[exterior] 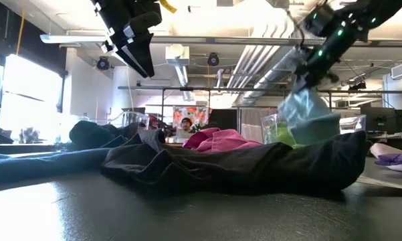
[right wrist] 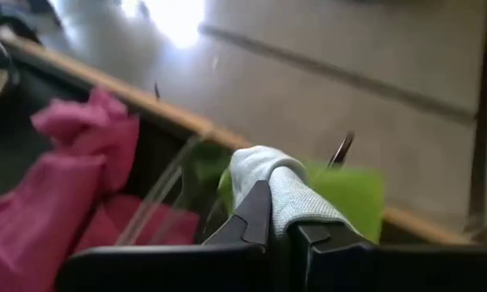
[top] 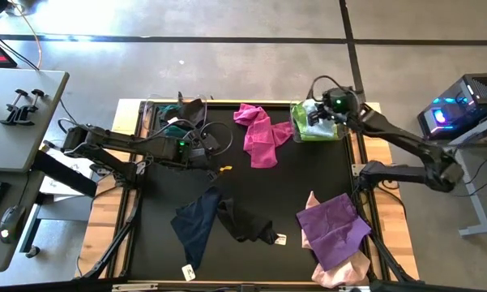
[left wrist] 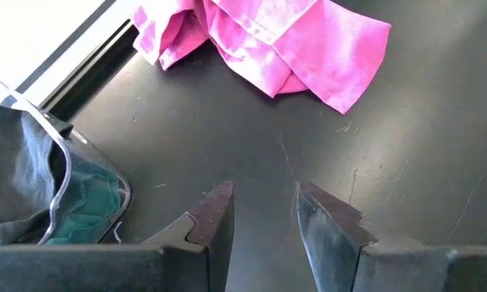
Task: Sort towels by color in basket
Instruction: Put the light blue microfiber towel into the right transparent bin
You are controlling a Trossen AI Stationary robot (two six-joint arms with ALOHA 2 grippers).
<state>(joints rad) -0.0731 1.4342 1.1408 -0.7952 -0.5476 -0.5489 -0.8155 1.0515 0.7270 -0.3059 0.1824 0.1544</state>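
— At the table's one o'clock corner, what have you got?

— Your right gripper [right wrist: 279, 223] hangs over the clear basket [top: 296, 130] there, fingers pinched tight on a mint towel [right wrist: 275, 182]. The cloth droops from the fingertips above the lime towel [right wrist: 348, 195] already lying inside that basket.

— And on the other side?

— Your left gripper [left wrist: 263, 215] sits near the eleven o'clock corner, raised off the mat, its fingers partly apart with nothing between them. Just beside it you have a second clear basket [left wrist: 65, 146] with a teal towel [left wrist: 85, 207] and a dark cloth [left wrist: 16, 178] in it.

— Where are the loose towels?

— The magenta towel [top: 259, 134] lies at twelve o'clock, between the two baskets and touching neither gripper. The navy towel [top: 196, 223] is at seven o'clock, with the black towel [top: 243, 223] touching its edge near six. At five o'clock you see the purple towel [top: 334, 229] spread on top of the pale pink towel [top: 340, 272], which pokes out beneath it at the mat's [top: 308, 174] near edge.
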